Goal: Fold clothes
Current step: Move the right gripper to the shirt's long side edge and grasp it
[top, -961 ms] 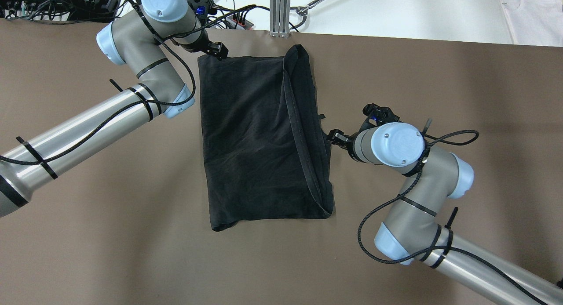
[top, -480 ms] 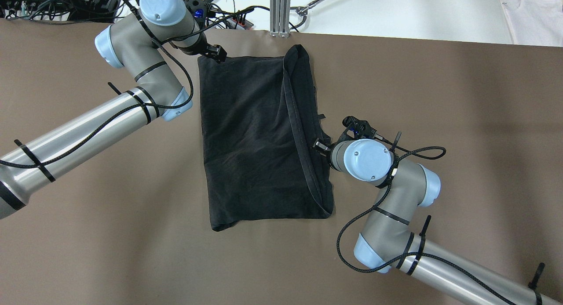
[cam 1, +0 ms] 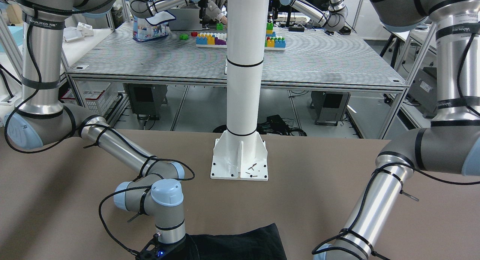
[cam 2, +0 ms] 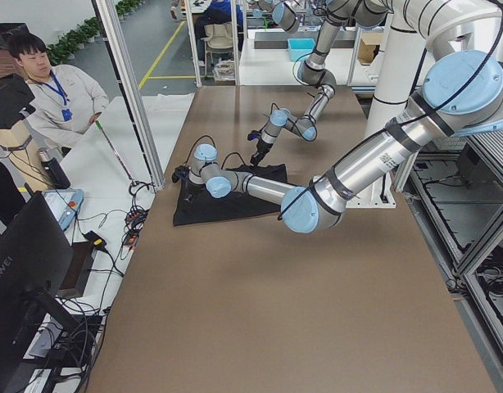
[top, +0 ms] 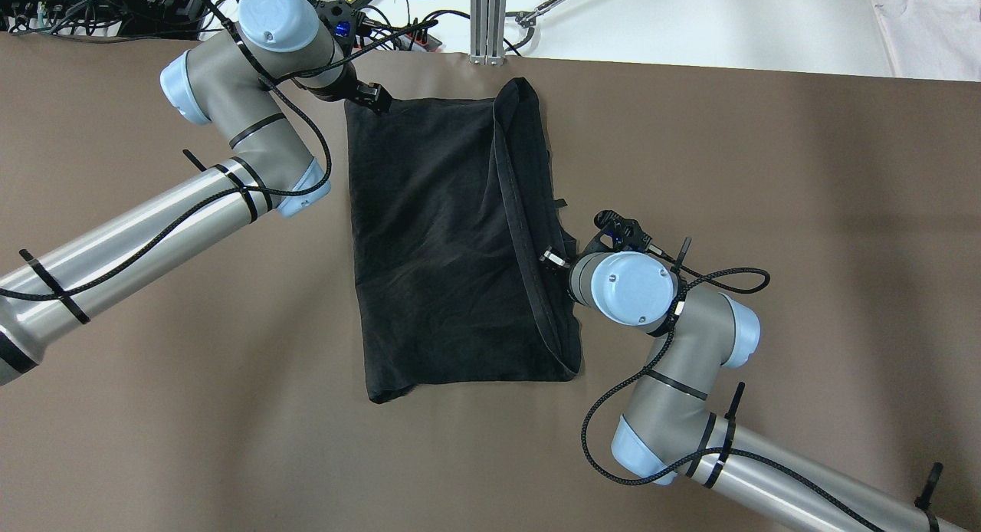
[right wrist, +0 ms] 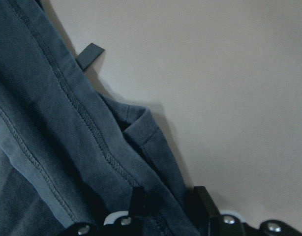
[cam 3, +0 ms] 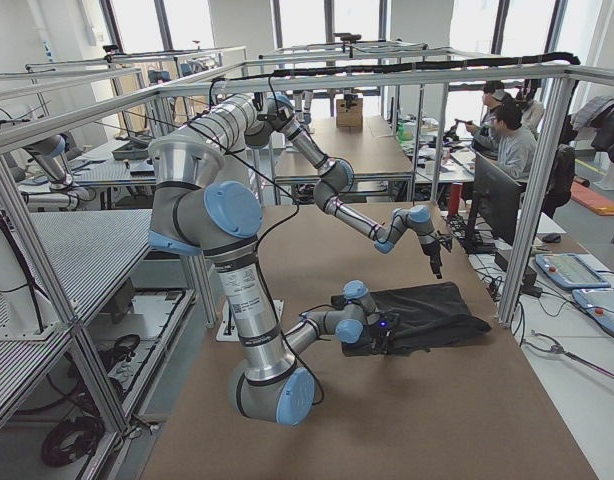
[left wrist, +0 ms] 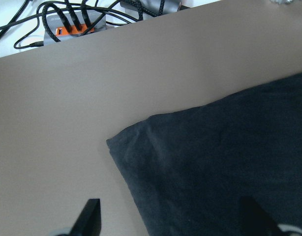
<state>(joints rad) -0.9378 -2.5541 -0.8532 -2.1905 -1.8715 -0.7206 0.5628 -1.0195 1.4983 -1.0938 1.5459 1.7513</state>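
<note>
The black clothes lie flat on the brown table, folded into a tall rectangle with a hemmed flap along the right side. They also show in the front view. My left gripper is open and hovers over the far left corner of the clothes, its fingers wide apart. My right gripper is at the right edge, at mid height. In the right wrist view it is closing on the layered hem.
A white pillar base plate stands on the robot's side of the clothes. An aluminium post, cables and a power strip lie beyond the far edge. A white cloth lies off the table at far right. An operator stands by.
My right arm has moved left and slightly nearer, and its gripper has come onto the clothes' right edge. My left gripper has barely moved, at the far left corner.
</note>
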